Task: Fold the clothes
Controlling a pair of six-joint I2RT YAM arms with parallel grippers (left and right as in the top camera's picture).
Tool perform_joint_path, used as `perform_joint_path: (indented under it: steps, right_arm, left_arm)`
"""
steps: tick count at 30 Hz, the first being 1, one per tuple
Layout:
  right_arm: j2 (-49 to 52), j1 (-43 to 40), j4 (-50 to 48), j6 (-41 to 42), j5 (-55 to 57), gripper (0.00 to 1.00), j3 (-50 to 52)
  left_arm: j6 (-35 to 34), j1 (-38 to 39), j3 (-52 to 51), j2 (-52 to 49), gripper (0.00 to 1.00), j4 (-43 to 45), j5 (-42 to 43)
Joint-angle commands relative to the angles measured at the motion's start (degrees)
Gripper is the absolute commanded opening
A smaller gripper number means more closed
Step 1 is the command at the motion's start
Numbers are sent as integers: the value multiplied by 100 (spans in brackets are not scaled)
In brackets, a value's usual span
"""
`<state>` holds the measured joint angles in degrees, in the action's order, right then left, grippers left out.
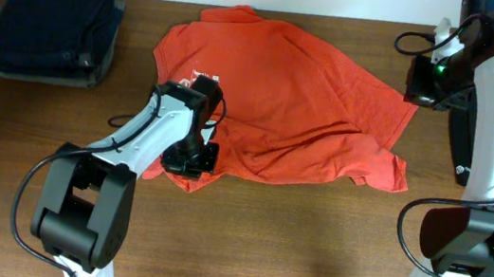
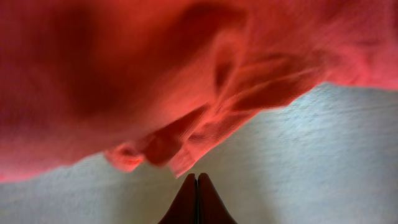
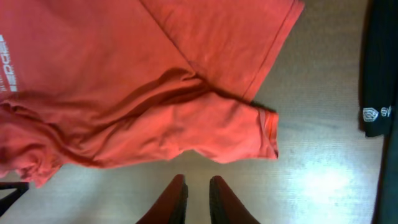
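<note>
The red-orange T-shirt [image 1: 289,106] lies spread and rumpled across the middle of the wooden table [image 1: 308,252]. A bit of its white lettering [image 1: 206,74] shows close to the left arm. The left gripper [image 2: 197,180] is down at the shirt's near left edge, its two fingers pressed flat together, tip to tip, with no cloth visible between them. A bunched, folded-over hem [image 2: 163,149] sits just beyond the fingertips and a touch to their left; whether it brushes them I cannot tell. Bare table runs off to their right. The right gripper [image 3: 196,185] is over by the shirt's far right side. Its fingers are parted by a narrow gap with nothing in it, only table top showing through. Just ahead of those fingertips and slightly to the right lies a short sleeve [image 3: 249,134], its cuff facing right, and past it the body of the shirt runs on ahead and to the left. Well off to the right of the fingers, a black garment [image 3: 376,74] with a small white logo lies on the table, apart from the shirt. Far from both grippers, at the table's back left corner, sits a folded stack of dark clothes [image 1: 51,25].
</note>
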<state>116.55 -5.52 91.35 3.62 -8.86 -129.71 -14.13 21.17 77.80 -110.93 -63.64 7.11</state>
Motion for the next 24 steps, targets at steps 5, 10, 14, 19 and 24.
perform_joint_path:
  steps: [5,10,14,19,24]
  right_arm:
    - [20,20,-365,-20,52,4,852]
    - [20,22,-647,-13,28,4,1491]
    - [26,22,-745,28,7,4,1808]
    - [26,20,-979,28,7,4,2039]
    - [26,22,-1137,136,9,4,2041]
  left_arm:
    - [94,81,-105,-271,1,214,61]
    - [92,81,-105,-546,1,186,59]
    - [92,81,-105,-588,1,7,52]
    - [87,79,-114,-597,1,-608,-186]
    - [83,81,-184,-597,1,-914,-240]
